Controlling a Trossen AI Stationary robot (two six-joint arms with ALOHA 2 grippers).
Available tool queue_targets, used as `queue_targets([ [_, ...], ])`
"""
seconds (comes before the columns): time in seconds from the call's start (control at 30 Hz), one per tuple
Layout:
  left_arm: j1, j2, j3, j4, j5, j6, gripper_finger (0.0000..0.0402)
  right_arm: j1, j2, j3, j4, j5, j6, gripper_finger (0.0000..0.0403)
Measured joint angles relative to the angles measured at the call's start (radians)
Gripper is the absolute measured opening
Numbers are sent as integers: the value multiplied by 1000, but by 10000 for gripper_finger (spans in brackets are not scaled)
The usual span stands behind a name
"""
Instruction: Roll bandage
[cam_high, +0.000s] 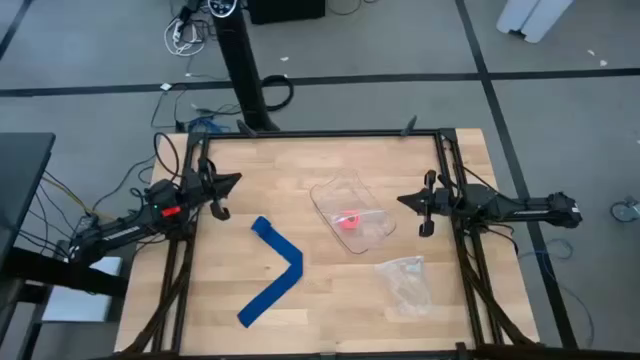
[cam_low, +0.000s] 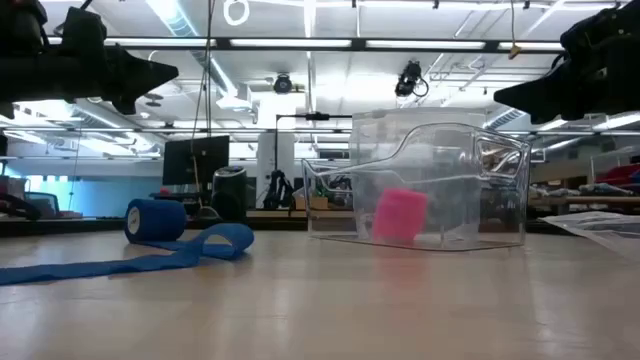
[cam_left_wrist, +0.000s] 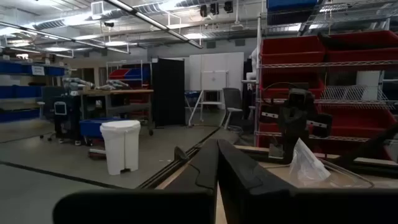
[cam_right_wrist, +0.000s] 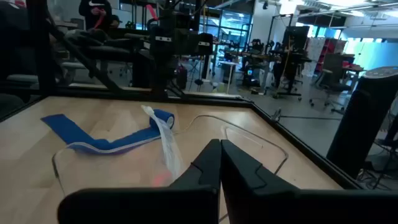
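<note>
The bright blue bandage (cam_high: 273, 272) lies unrolled on the wooden table in a bent V, one end toward the near left, the other toward the far left, where a short rolled-up part (cam_low: 155, 220) stands. It also shows in the right wrist view (cam_right_wrist: 102, 138). My left gripper (cam_high: 238, 181) hovers shut at the table's left edge, well above the table. My right gripper (cam_high: 400, 200) hovers shut at the right edge. Neither touches anything.
A clear plastic tray (cam_high: 352, 212) with a small pink-red roll (cam_high: 348, 221) stands at the table's middle, right of the bandage. A clear plastic bag (cam_high: 405, 283) lies at the near right. A dark frame rail (cam_high: 320, 135) runs round the table.
</note>
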Motion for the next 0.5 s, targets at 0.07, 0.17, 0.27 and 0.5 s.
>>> queue_targets([
  [0.07,0,0,0,0,0,0,15,0,0,0,0,0,0,7],
  [0.17,0,0,0,0,0,0,15,0,0,0,0,0,0,7],
  [0.27,0,0,0,0,0,0,15,0,0,0,0,0,0,8],
  [0.5,0,0,0,0,0,0,15,0,0,0,0,0,0,6],
])
